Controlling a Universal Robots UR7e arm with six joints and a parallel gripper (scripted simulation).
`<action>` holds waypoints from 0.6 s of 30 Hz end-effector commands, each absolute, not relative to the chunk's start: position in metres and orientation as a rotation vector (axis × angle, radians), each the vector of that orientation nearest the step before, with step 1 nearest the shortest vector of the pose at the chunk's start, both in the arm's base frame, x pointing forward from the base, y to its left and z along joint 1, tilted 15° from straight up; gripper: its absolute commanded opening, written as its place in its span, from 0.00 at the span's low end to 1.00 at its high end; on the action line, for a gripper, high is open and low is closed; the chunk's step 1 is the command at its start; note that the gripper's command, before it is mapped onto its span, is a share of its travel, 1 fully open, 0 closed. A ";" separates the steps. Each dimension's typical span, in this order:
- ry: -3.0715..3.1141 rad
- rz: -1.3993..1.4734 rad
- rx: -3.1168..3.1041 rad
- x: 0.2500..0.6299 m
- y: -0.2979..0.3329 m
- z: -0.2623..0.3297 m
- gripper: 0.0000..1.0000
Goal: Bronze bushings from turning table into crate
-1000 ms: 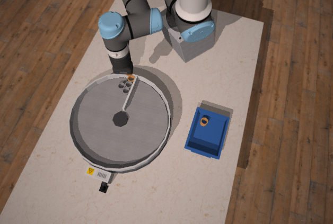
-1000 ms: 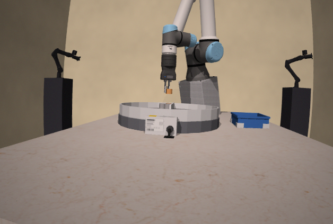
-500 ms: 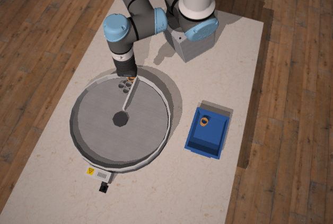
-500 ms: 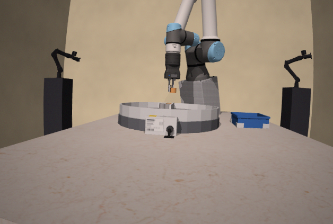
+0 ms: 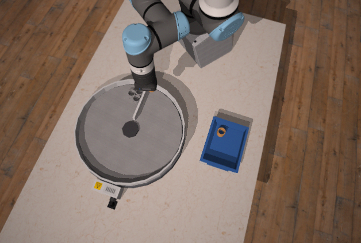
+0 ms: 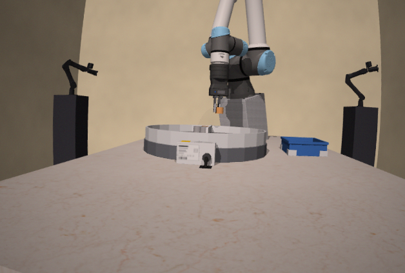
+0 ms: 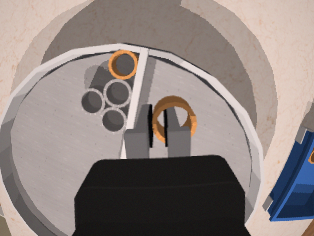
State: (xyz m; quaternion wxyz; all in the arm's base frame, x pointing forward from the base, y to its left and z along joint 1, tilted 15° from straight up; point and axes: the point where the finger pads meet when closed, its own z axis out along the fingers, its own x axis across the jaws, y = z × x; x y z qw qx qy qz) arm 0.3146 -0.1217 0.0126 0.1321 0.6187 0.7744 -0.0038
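Note:
My gripper (image 7: 158, 116) is shut on the wall of a bronze bushing (image 7: 174, 119) and holds it in the air above the far edge of the turning table (image 5: 130, 130). The held bushing also shows under the fingers in the exterior view (image 6: 219, 110). On the table below, next to the white divider bar (image 7: 136, 90), another bronze bushing (image 7: 123, 62) lies beside three steel bushings (image 7: 108, 102). The blue crate (image 5: 225, 143) stands to the right of the table and has one bronze bushing (image 5: 222, 130) inside it.
The robot's grey base block (image 5: 208, 47) stands behind the table. A control box with a label (image 6: 195, 153) sits at the table's front rim. Two black camera stands (image 6: 70, 127) (image 6: 359, 133) flank the scene.

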 end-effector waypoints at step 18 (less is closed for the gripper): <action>2.250 -0.008 1.792 0.363 -0.029 0.007 0.00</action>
